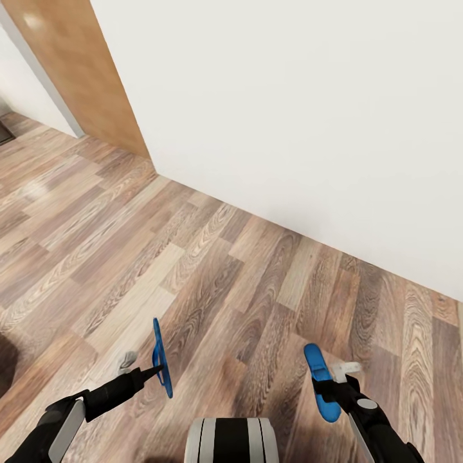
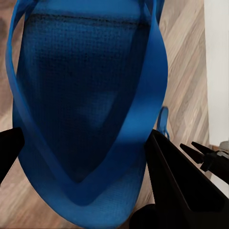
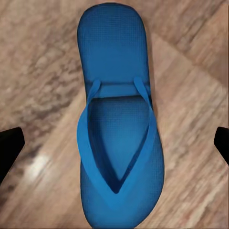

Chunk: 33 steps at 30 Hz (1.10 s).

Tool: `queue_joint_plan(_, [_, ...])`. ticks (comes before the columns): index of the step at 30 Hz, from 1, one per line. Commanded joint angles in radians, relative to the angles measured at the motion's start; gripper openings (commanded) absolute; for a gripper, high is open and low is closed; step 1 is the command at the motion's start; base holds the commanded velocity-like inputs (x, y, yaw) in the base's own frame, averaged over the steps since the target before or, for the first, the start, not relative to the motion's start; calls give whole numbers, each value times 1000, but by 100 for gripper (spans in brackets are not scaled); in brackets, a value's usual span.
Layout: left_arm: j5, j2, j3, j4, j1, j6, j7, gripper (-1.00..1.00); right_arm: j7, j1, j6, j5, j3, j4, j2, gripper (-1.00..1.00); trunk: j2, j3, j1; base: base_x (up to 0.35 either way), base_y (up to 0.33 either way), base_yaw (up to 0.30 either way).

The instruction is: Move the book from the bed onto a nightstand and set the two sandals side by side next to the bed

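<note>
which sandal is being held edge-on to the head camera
The sandal in the left gripper: it shows as a thin upright blue sliver. The one under the right gripper, sandal, shows more of its broad face.

The left [image 1: 156, 369] gripper clasps a blue sandal [image 1: 161, 357] [image 1: 319, 381], and the right one is open above another on the floor [image 1: 193, 257] near the white wall [image 1: 289, 116].

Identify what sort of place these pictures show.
Probably an indoor room of a home: wood-plank floor, plain white wall, and a brown wooden door at the corner.
</note>
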<state>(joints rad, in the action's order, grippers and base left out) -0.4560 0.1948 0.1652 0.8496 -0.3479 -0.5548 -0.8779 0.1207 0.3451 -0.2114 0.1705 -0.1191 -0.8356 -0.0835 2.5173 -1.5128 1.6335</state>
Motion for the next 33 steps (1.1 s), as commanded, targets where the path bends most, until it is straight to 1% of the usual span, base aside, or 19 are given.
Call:
queue_joint_plan(1, [-4, 0, 1, 0, 0, -6, -1, -100, 8, 0, -5, 11, -4, -2, 1, 100, 0, -1, 0, 239, 5, 0])
queue_joint_plan(8, [-4, 0, 1, 0, 0, -7, -1, -100, 8, 0, -5, 11, -4, -2, 1, 100, 0, -1, 0, 263, 58, 0])
queue_joint_plan(18, [-4, 0, 1, 0, 0, -7, -3, -100, 8, 0, -5, 11, -4, -2, 1, 100, 0, -1, 0, 37, 13, 0])
queue_joint_plan(33, [-4, -1, 1, 0, 0, -8, -1, -100, 8, 0, -5, 11, -4, -3, 1, 100, 4, -59, 7, 0, 0, 0])
